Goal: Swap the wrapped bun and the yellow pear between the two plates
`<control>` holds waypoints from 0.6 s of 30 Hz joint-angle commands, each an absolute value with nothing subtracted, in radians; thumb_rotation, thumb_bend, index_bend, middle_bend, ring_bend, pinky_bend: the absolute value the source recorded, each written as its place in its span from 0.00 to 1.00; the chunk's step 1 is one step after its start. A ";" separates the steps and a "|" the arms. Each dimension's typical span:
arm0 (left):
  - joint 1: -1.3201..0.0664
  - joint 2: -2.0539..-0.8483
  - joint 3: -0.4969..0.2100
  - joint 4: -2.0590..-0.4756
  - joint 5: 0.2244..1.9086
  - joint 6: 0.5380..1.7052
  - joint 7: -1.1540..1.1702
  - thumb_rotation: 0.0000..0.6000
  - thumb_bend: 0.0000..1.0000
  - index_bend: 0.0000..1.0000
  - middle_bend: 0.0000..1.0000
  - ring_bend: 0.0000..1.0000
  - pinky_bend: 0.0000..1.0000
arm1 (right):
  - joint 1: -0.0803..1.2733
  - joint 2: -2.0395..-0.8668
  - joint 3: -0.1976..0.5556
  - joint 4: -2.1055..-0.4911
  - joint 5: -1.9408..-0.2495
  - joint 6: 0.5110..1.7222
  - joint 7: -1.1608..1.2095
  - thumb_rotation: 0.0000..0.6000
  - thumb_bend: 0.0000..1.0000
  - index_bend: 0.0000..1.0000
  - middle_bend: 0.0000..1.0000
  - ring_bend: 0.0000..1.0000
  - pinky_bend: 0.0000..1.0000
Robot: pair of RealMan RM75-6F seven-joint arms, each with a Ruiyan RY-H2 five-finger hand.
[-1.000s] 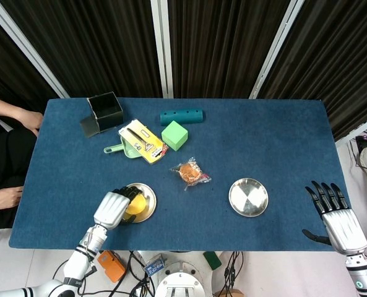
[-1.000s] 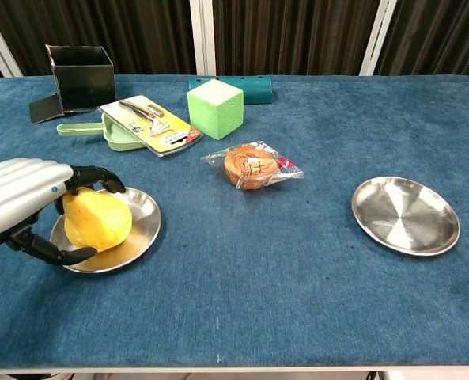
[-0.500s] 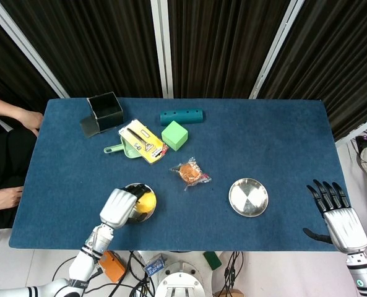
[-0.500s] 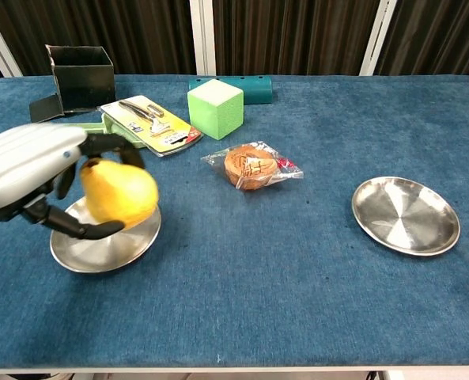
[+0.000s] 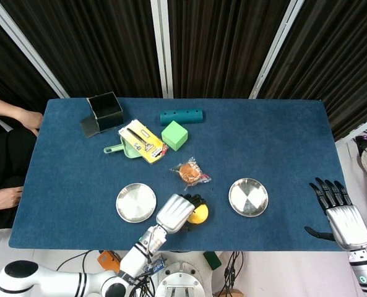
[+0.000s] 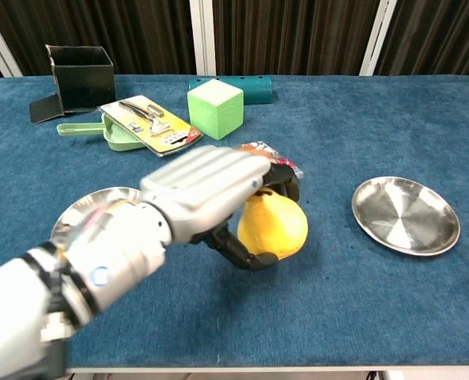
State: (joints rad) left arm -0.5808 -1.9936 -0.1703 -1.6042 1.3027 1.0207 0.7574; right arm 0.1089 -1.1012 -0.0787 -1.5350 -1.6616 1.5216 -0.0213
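My left hand [image 5: 178,213] [image 6: 210,190] grips the yellow pear [image 5: 199,215] [image 6: 274,228] above the cloth, between the two plates. The left plate [image 5: 136,202] [image 6: 88,212] is bare; my forearm partly hides it in the chest view. The right plate [image 5: 248,197] [image 6: 406,214] is bare too. The wrapped bun [image 5: 190,172] lies on the cloth behind the pear; in the chest view only the wrapper's edge [image 6: 258,148] shows behind my hand. My right hand [image 5: 336,207] hovers off the table's right front corner, fingers spread, holding nothing.
At the back left are a black box [image 5: 105,111] [image 6: 80,77], a green scoop under a packaged tool [image 5: 142,141] [image 6: 149,123], a green cube [image 5: 174,135] [image 6: 214,108] and a teal bar [image 5: 181,116] [image 6: 246,85]. A person's arms [image 5: 10,117] sit at the far left.
My left hand has lifted the pear off the left plate and carried it right, to between the plates. The left plate is now bare. The right hand has barely moved.
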 commanded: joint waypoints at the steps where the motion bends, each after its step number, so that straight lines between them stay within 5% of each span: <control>1: -0.612 -2.047 -0.185 -1.537 1.260 1.014 0.771 1.00 0.21 0.45 0.48 0.49 0.62 | 0.109 -1.094 -0.075 -1.531 -1.662 1.517 -0.004 0.83 0.20 0.00 0.00 0.00 0.01; 11: -0.650 -2.047 -0.183 -1.544 1.240 1.003 0.735 1.00 0.01 0.15 0.18 0.15 0.37 | 0.105 -1.085 -0.063 -1.531 -1.655 1.508 0.021 0.83 0.20 0.00 0.00 0.00 0.01; 18: -0.670 -1.970 -0.246 -1.700 1.248 1.031 0.699 1.00 0.00 0.14 0.16 0.11 0.35 | 0.106 -1.084 -0.057 -1.536 -1.647 1.490 0.012 0.83 0.20 0.00 0.00 0.00 0.01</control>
State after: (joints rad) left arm -0.6596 -2.0028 -0.2136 -1.6495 1.2508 1.0193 0.7110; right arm 0.1063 -1.0837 -0.0568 -1.5357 -1.6465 1.4898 0.0121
